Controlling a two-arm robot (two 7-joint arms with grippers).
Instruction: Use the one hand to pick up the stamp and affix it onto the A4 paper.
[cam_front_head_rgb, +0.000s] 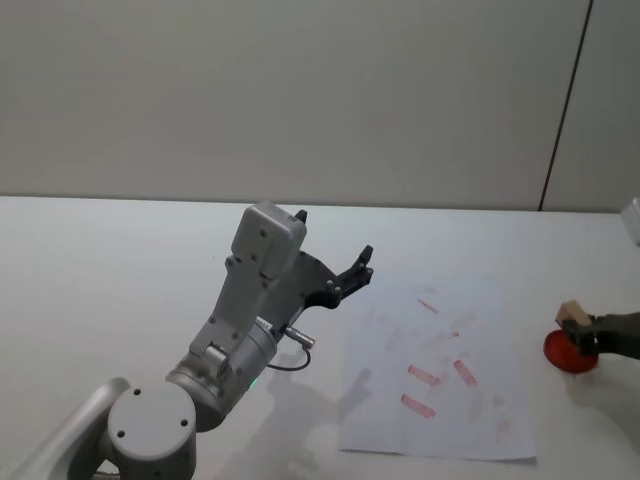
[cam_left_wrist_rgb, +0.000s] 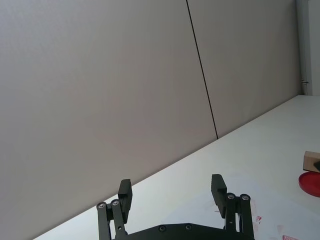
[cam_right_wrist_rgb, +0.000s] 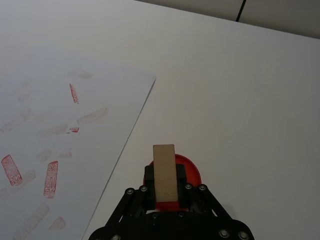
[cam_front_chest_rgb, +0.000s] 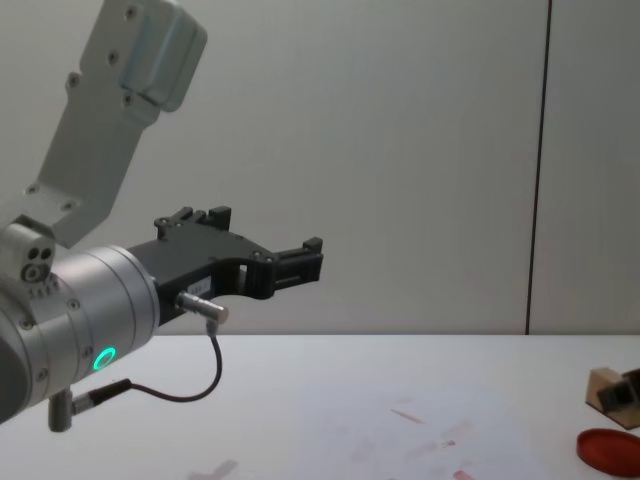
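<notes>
Tan wood is what marks the stamp in the head view, where it is held at the far right edge of the counter, directly over the red ink pad. The right gripper is seen only as a dark shape clamped on the block. The A4 paper, already marked with red prints, lies just to the left of the pad. The left gripper is parked above the counter near the sheet's upper left corner, fingers spread and empty.

From the left wrist view, the left gripper's fingers are seen apart with nothing between them; the stamp and ink pad are caught at the frame edge.

From the right wrist view, the stamp is gripped between the right gripper's closed fingers, standing over the ink pad. The paper edge runs just beside the pad. Whether the stamp face touches the pad cannot be told.

From the chest view, the stamp is seen tilted just above the ink pad, gripped by the right gripper, while the left gripper hangs high over the counter.

Several failures are judged possible. If the tilt is kept, only one edge of the face may be inked or printed, and a partial mark would result. A slipping grip could let the block twist under pressing force. A sideways drag at contact would smear the print, and the loose sheet could be shifted or lifted with the stamp.
</notes>
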